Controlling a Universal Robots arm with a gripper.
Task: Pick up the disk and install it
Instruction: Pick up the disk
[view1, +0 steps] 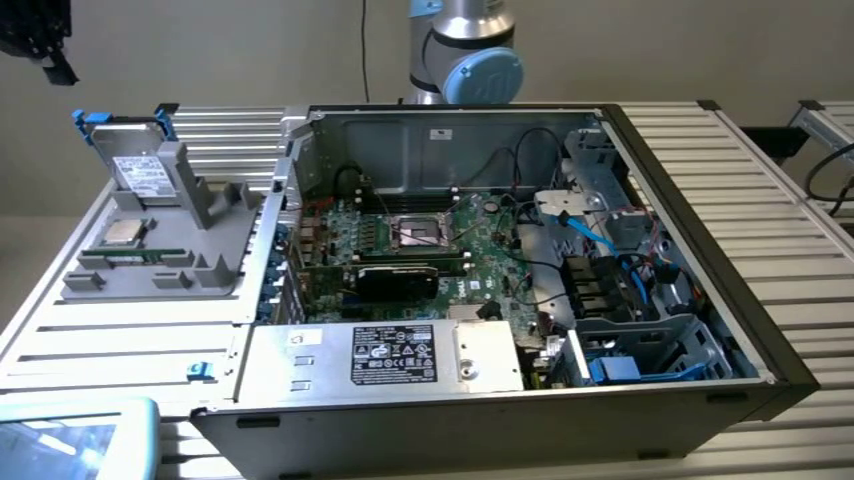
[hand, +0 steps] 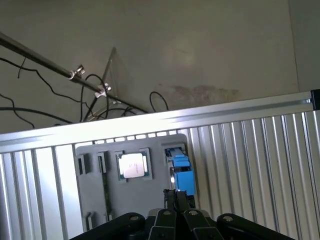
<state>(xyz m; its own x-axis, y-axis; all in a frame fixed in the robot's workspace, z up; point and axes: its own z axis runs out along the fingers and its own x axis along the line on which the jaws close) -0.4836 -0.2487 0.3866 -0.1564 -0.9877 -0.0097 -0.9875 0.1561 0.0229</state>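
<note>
The disk (view1: 139, 168) is a silver drive with a white label in a blue frame. It stands upright in a slot of the grey holder (view1: 200, 262) at the exterior view's left. In the wrist view the disk (hand: 182, 174) appears edge-on as a blue strip. My gripper (view1: 38, 42) hangs high above the holder at the exterior view's upper left, well clear of the disk. The wrist view has my gripper (hand: 176, 199) with its black fingertips pressed together, shut on nothing, lined up just short of the disk's blue edge.
The open computer case (view1: 694, 190) lies to the right of the holder, with a motherboard (view1: 414, 240), a grey box with a black label (view1: 387, 355) and a drive cage with blue parts (view1: 641, 345). A square processor chip (view1: 123, 232) (hand: 133, 165) rests on the holder.
</note>
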